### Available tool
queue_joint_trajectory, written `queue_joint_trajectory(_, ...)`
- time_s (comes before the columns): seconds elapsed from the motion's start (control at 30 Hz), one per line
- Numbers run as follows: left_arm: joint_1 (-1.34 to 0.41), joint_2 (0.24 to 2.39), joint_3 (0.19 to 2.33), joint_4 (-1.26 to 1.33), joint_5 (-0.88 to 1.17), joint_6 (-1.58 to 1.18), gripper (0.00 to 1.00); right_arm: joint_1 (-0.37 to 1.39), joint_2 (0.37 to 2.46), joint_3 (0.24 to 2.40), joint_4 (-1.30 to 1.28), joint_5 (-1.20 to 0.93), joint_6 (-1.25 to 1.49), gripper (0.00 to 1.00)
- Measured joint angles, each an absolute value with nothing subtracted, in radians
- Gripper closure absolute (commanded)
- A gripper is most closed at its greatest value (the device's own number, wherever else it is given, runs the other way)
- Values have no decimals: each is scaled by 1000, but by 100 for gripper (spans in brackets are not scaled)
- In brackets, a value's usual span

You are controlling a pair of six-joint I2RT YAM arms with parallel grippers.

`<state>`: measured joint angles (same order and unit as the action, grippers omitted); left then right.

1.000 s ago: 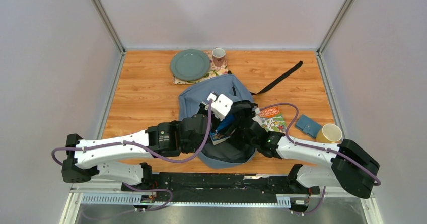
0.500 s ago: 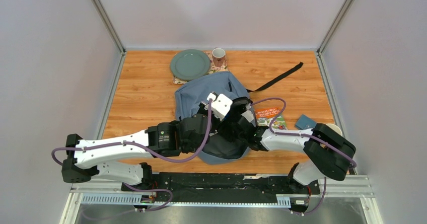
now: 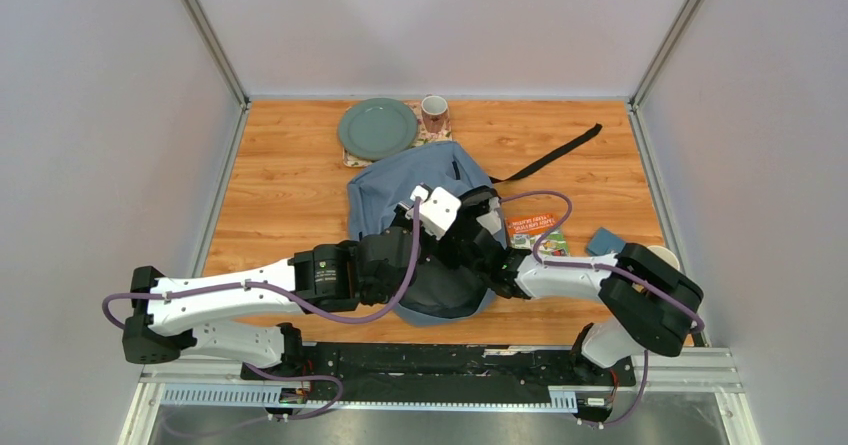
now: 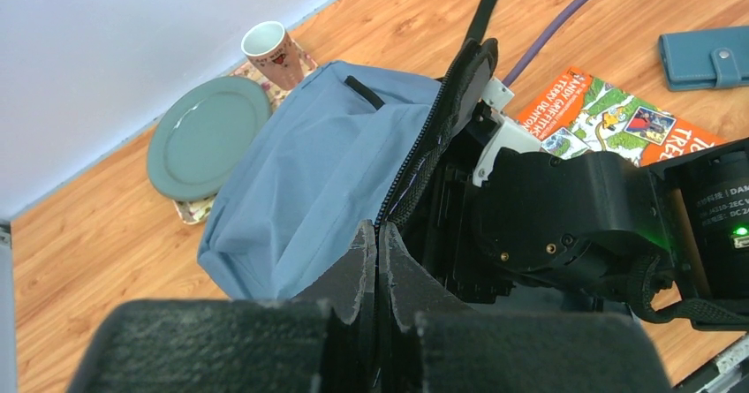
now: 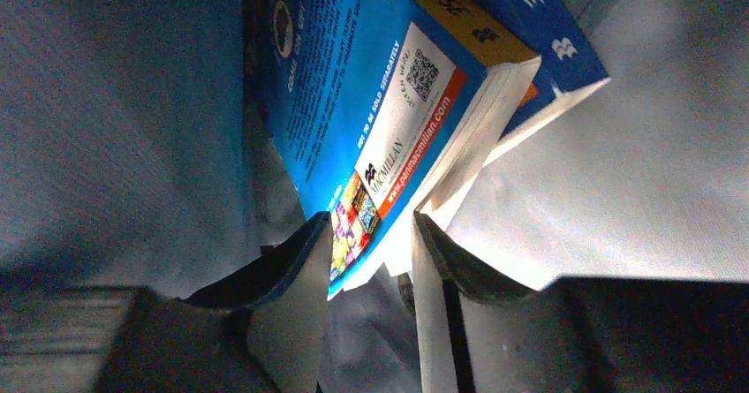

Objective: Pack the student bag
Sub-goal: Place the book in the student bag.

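My right gripper [image 5: 366, 265] has let go of the book [image 5: 371, 119] inside the bag [image 4: 300, 172]. My left gripper [image 4: 378, 274], clamped on the bag, holds it open. I'd draw the right one out before letting go.

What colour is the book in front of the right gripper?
The book is bright blue with a white panel; right wrist view shows it best.

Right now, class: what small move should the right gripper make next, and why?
Probably draw the empty right gripper back from the blue paperback: the student bag already surrounds it, while the left gripper holds the zip edge open.
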<state>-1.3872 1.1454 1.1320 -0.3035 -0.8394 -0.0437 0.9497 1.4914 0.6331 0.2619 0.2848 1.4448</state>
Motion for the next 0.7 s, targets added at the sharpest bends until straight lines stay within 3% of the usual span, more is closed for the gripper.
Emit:
queue_joint_trajectory(0.2,-1387,1145,1132,-307,-838,-45,100,949,1546,633,334,318,1472,58)
queue_joint_trajectory(0.4,-1387,1145,1131,-314,-841,-49,100,949,1535,611,386,311,1446,41)
queue_joint_trajectory(0.7,-1387,1116,1064,-310,-878,-80,100,950,1178,574,125,281,1304,38)
